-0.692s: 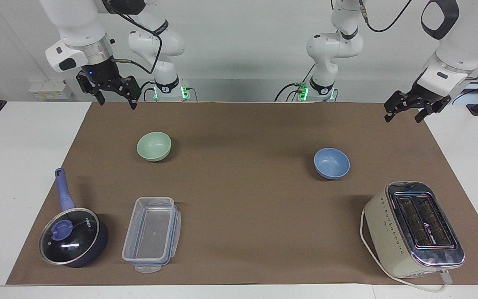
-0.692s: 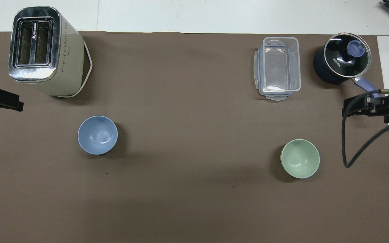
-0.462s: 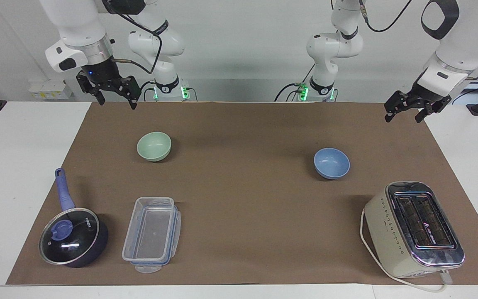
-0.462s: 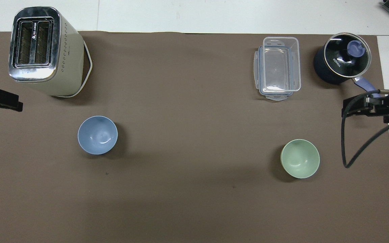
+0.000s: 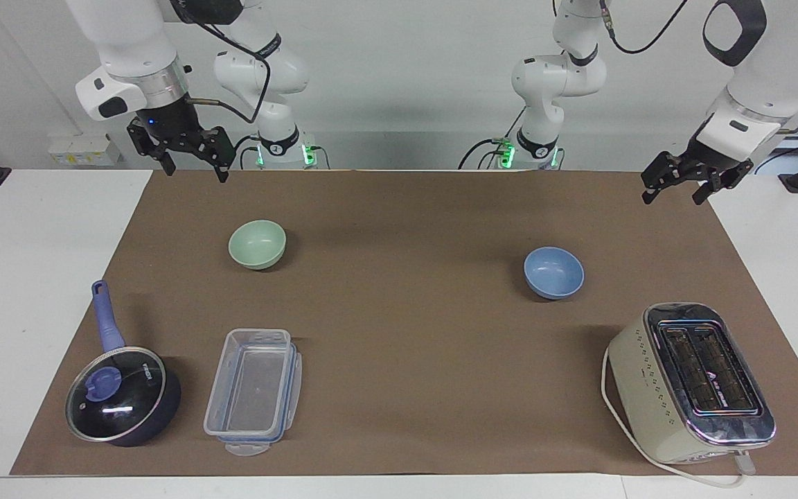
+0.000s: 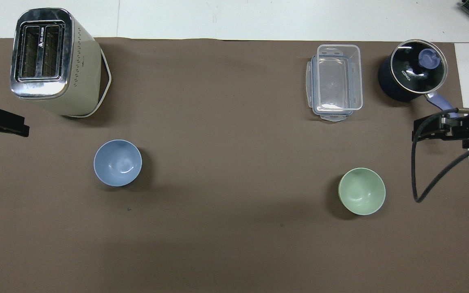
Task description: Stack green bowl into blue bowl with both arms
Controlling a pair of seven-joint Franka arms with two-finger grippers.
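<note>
— Both hands are up in the air and holding nothing. The right gripper (image 5: 194, 163) hangs with its fingers spread wide over the mat, well in from its edge at the robots' side, at the right arm's end. The left gripper (image 5: 679, 187) is spread just as wide over the mat at the left arm's end.

— And the bowls?

— The green bowl (image 5: 257, 244) sits upright on the brown mat (image 5: 406, 333), toward the right arm's end. The blue bowl (image 5: 553, 272) is well apart from it, toward the left arm's end, a little farther from the robots.

— How would you pick one up?

— They look light and stiff, smooth enough to slip. I'd pinch the rim, one finger inside and one outside. Same size, so the green one may sit high in the blue one.

— Do the two cameras differ?

— Facing, you see how high the grippers hang above the table. From overhead only their tips show at the edges, but both bowls show empty, and the toaster (image 6: 53, 61), the clear container (image 6: 335, 81) and the lidded saucepan (image 6: 411, 70) stand farther from the robots than the bowls.
</note>
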